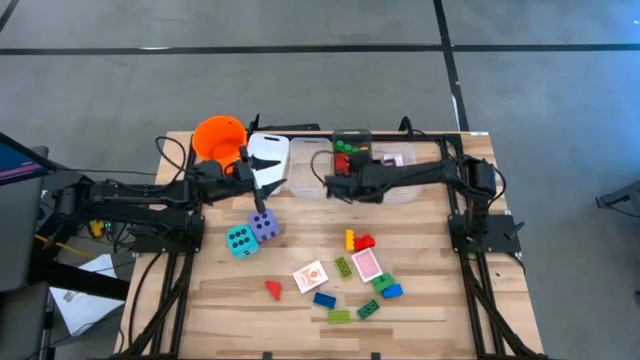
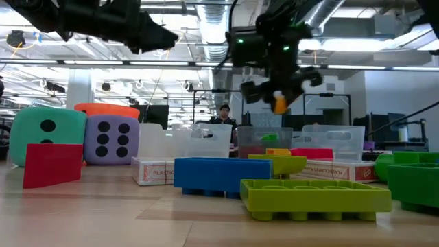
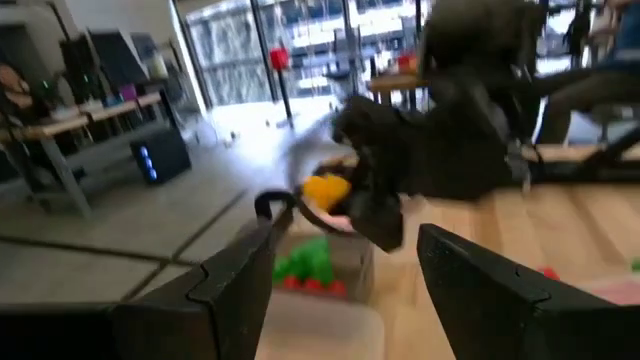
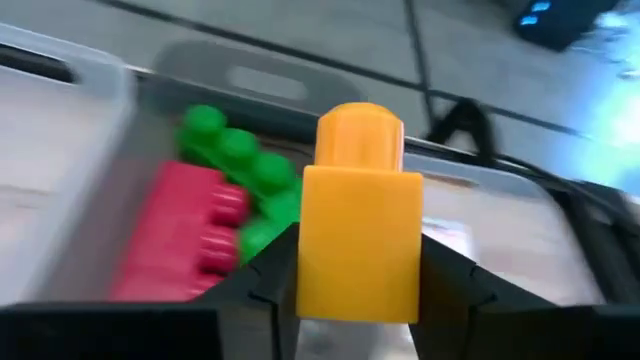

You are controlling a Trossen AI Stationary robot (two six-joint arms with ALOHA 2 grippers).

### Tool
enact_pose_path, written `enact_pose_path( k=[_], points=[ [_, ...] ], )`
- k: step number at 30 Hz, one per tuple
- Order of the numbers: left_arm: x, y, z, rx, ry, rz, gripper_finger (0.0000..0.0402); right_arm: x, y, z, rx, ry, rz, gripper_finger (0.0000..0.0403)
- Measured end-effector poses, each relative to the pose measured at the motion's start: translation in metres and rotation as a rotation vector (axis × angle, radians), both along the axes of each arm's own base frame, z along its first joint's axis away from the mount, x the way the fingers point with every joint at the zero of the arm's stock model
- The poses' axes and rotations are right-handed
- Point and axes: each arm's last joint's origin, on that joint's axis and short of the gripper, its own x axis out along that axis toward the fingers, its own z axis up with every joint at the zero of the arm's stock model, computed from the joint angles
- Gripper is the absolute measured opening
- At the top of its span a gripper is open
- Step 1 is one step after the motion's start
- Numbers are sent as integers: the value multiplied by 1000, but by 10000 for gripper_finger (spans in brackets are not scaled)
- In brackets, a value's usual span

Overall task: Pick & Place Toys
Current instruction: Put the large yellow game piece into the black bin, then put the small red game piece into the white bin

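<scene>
My right gripper (image 1: 332, 186) is shut on a yellow brick (image 4: 360, 235) over the clear bins at the table's far side. Green and red bricks (image 4: 225, 200) lie in the bin (image 1: 349, 150) below it. My left gripper (image 1: 262, 195) is held level, open and empty, past the purple die (image 1: 264, 226), which stands beside the teal die (image 1: 240, 240). Playing cards (image 1: 311, 276), a red wedge (image 1: 272, 289) and several small bricks (image 1: 357, 240) lie on the table's near half. My right gripper pinches the yellow brick's two opposite flat sides (image 4: 305, 260) between its two fingers. The brick's round stud (image 4: 360, 130) points away from the wrist. The brick is lifted clear above the bin; it also shows in the low view (image 2: 279, 103), at the fingers' lower end.
An orange bucket (image 1: 218, 138) stands at the far left, beside a row of clear bins (image 1: 300, 165). One bin (image 1: 400, 160) lies under the right arm. The wooden table (image 1: 430, 300) shows bare board at its near right and near left.
</scene>
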Motion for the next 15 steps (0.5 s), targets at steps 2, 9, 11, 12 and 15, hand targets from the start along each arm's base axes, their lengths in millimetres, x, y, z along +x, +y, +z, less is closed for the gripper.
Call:
enact_pose_path(
  k=[2, 9, 11, 12, 15],
  points=[
    [0, 0, -3, -10, 30, 0, 237, 6, -9, 1, 4, -18, 30, 154],
    [-1, 0, -8, -107, 48, 12, 237, 11, -20, 3, -7, 62, 114, 218],
    [-1, 0, -11, -125, 65, 14, 237, 10, -21, 2, -5, 74, 112, 230],
    [-1, 0, -12, -129, 77, 15, 237, 9, -22, 2, -3, 82, 111, 234],
    [-2, 0, -14, -135, 99, 16, 237, 9, -19, 2, 2, 145, 151, 242]
  ],
)
